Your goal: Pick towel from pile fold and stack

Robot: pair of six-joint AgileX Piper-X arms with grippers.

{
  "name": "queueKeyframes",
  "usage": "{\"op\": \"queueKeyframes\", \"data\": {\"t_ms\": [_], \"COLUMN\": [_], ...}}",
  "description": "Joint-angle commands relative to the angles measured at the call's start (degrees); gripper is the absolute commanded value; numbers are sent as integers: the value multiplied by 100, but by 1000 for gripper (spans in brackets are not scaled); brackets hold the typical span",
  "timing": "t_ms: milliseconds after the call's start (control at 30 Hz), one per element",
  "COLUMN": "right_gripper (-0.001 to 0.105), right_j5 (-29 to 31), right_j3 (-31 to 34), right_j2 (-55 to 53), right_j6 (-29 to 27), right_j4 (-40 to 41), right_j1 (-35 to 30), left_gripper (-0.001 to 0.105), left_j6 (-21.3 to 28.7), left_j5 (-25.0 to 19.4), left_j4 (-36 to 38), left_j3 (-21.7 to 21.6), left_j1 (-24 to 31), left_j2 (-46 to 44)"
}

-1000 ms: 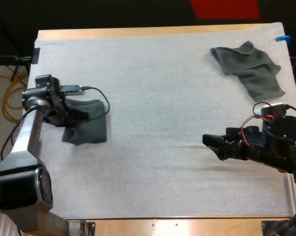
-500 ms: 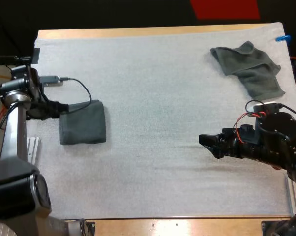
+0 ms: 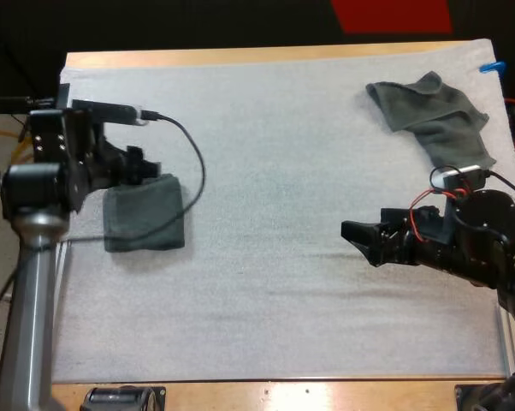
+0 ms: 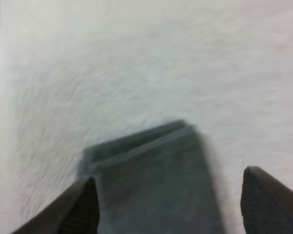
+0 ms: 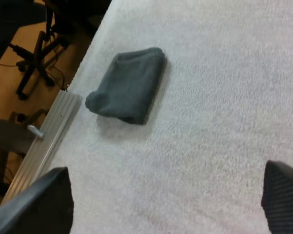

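Note:
A folded dark grey-green towel (image 3: 145,216) lies flat near the mat's left edge. My left gripper (image 3: 145,168) hovers high over the towel's far edge. In the left wrist view its fingers stand wide apart above the folded towel (image 4: 146,161), so the left gripper (image 4: 168,176) is open and holds nothing. A crumpled towel (image 3: 433,116) lies at the far right of the mat. My right gripper (image 3: 353,233) is open over bare mat at the right, pointing left. The right wrist view shows the folded towel (image 5: 129,90) well ahead of the right gripper (image 5: 168,171).
The white mat (image 3: 275,171) covers most of the table. An aluminium rail (image 5: 44,141) runs along the table's left side beside the folded towel, and an office chair base (image 5: 37,53) stands on the floor beyond it.
My left arm has lifted and swung from the folded towel's left side to above its far edge; the towel stays flat on the mat. The right gripper edged slightly left.

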Motion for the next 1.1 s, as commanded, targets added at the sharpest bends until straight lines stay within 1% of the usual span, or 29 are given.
{"op": "queueKeyframes", "data": {"t_ms": [0,33,67,100,167,233,300,333,367,433,567,633,733,800,933,1067], "right_gripper": [77,77,77,77,77,77,77,77,77,77,77,77,77,77,77,77], "right_j5": [8,8,8,-23,-23,-23,-23,-23,-23,-23,-23,-23,4,117,289,290], "right_j3": [-10,-10,-10,-10,-10,-10,-10,-10,-10,-25,-25,-25,-25,-25,-25,-9], "right_j2": [58,135,160,230,337,422,450,448,448,448,448,424,289,145,-307,-878], "right_j6": [-93,-119,-172,-292,-354,-574,-804,-968,-1040,-1356,-1838,-2098,-2281,-2316,-2374,-2409], "right_j4": [-36,-39,-38,-89,-190,-300,-297,-247,-203,11,408,654,832,858,1052,1241], "right_j1": [-51,-140,-204,-355,-610,-1026,-1399,-1666,-1758,-2317,-3105,-3511,-3769,-3781,-3781,-3770], "left_gripper": [60,60,60,60,60,60,60,60,60,60,60,60,60,60,60,60], "left_j6": [-65,-65,-86,-113,-112,-112,-112,-112,-112,-102,6,124,178,161,162,177], "left_j5": [21,7,-3,-3,-4,-4,-4,-16,-23,-224,-381,-378,-367,-343,-345,-345], "left_j4": [-43,-63,-71,-85,-99,-74,-71,-71,-71,-71,-84,-97,-97,-97,-82,-96], "left_j3": [-1,-1,-1,19,107,298,482,628,700,906,1043,1049,1049,1049,1049,1052], "left_j1": [-160,-338,-399,-555,-773,-966,-1030,-1026,-1028,-920,-589,-270,131,241,194,141], "left_j2": [-124,-256,-319,-427,-583,-762,-903,-1018,-1079,-1316,-1627,-1798,-2053,-2192,-2564,-3004]}}
